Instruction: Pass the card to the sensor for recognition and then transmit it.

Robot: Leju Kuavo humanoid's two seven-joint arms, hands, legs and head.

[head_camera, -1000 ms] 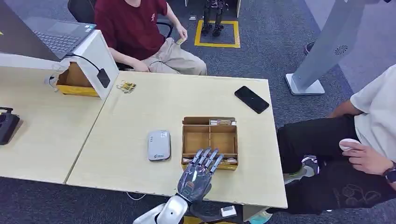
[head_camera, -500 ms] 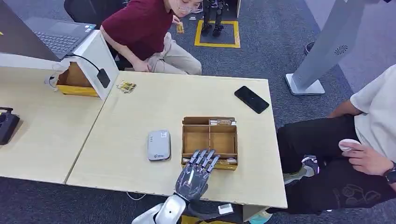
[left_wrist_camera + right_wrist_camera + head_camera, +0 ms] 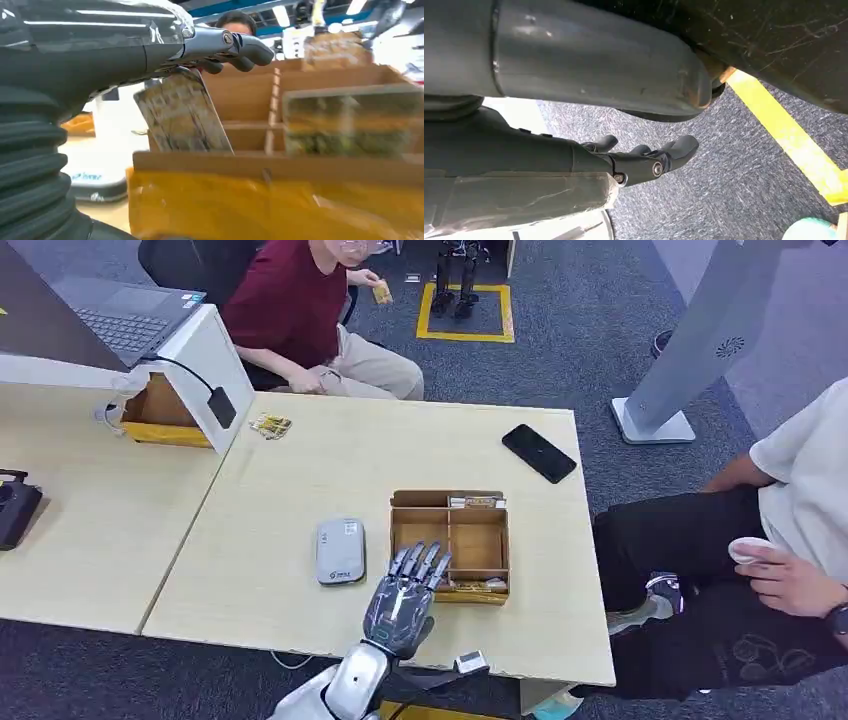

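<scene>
My left hand hovers over the near left corner of the wooden compartment box, its fingers pointing away from me. In the left wrist view the left hand is open and empty, and a patterned card sticks up just above the box's front wall. More cards lie in the box's front row. The grey-white card sensor sits flat on the table just left of the box, and its edge shows as the sensor low beside the box. My right hand hangs over the carpet, holding nothing.
A black phone lies at the table's far right. A white stand with a laptop stands at the far left. A person in a red shirt sits behind the table. Another seated person is at the right.
My left hand has shifted left along the box's front row, toward the sensor. The person in red has leaned and turned in the chair.
</scene>
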